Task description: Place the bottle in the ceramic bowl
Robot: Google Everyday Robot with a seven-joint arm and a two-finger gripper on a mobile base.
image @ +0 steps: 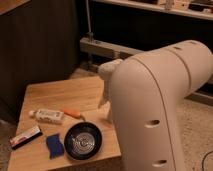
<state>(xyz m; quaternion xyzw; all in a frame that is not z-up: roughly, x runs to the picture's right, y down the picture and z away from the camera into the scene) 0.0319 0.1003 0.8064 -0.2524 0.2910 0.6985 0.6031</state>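
- Claw (106, 106) hangs half-hidden beside the arm's white bulk, over the bench's (57, 94) right side; released or clenched, I cannot tell.
- Bowl (83, 141) sits nearest it, toward the camera.
- Bottle (47, 116) lies on its side farther left in view, past an orange thing (73, 113).
- Best approach: descend across the bottle's middle, clear of the orange thing.
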